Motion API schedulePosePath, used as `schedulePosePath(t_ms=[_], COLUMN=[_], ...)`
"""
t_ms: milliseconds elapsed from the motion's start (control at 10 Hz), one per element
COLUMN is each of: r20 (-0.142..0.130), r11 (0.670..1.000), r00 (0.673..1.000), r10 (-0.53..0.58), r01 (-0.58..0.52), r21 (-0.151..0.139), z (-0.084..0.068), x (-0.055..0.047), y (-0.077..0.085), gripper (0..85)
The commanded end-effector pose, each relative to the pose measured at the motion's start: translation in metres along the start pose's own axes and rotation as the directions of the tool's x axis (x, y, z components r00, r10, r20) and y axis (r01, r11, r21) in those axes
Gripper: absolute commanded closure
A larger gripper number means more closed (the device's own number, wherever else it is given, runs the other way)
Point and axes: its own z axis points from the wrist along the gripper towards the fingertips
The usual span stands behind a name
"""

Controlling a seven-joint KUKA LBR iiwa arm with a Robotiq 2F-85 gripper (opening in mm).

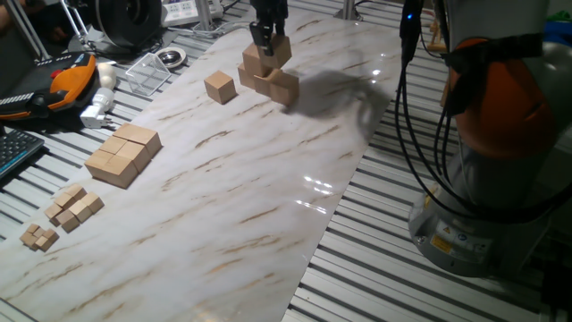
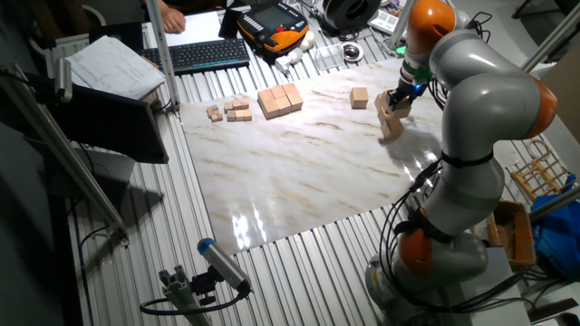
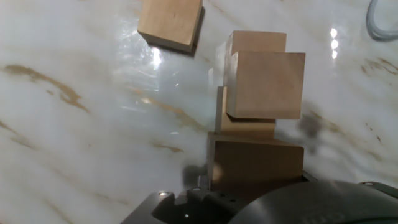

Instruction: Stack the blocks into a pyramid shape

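Observation:
My gripper (image 1: 267,40) is shut on one tan block (image 1: 277,51) and holds it over a cluster of blocks (image 1: 271,80) at the far end of the marble table. In the hand view the held block (image 3: 255,163) sits in shadow right under the hand. Beyond it is a raised block (image 3: 267,84) resting on lower blocks (image 3: 245,129). One loose block (image 1: 220,87) lies on the table to the left of the cluster and also shows in the hand view (image 3: 169,22). In the other fixed view the gripper (image 2: 400,98) is above the cluster (image 2: 391,125).
A flat slab of joined cubes (image 1: 123,154) lies at the left. Smaller cubes (image 1: 73,207) and tiny cubes (image 1: 39,236) lie nearer the front left. A clear box and a metal bowl (image 1: 170,58) stand beyond the table's left edge. The arm's base (image 1: 483,179) stands at the right.

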Motion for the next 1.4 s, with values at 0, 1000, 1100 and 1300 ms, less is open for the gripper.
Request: schedulePosePath(t_ms=[0,1000,1100,1300], r20=[0.002,0.042,0.042,0.044], r11=[1.0,0.999,0.999,0.999], r00=[1.0,0.999,0.999,0.999], r10=[-0.004,-0.023,-0.026,-0.032], r01=[0.004,0.024,0.027,0.033], r21=[-0.002,-0.025,-0.023,-0.023], z=[0.003,0.043,0.045,0.048], x=[-0.003,-0.004,-0.002,-0.001], y=[-0.001,-0.006,-0.007,-0.011], gripper=[85.0,85.0,85.0,85.0])
